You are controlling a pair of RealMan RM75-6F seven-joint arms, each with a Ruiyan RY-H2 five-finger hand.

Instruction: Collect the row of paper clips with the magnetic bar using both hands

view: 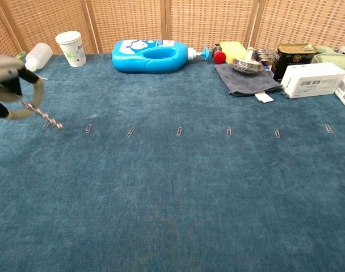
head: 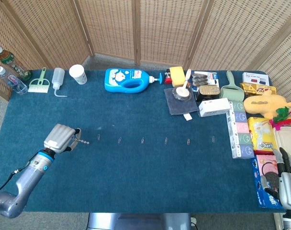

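A row of several small paper clips (head: 142, 141) lies across the middle of the blue cloth, also spread from left to right in the chest view (view: 179, 131). My left hand (head: 59, 138) hangs above the cloth at the row's left end and pinches the thin magnetic bar (head: 82, 140). In the chest view the left hand (view: 8, 90) is at the left edge, and the bar (view: 43, 116) slants down with its tip just right of the leftmost clip (view: 46, 126). My right hand (head: 286, 184) stays at the table's front right corner, fingers apart, holding nothing.
A blue detergent bottle (head: 128, 79), paper cup (head: 78, 74), squeeze bottle (head: 59, 78) and brush (head: 39, 84) line the back edge. A grey cloth with a steel-wool scrubber, a white box (head: 214, 107) and snack packs (head: 263, 139) crowd the right side.
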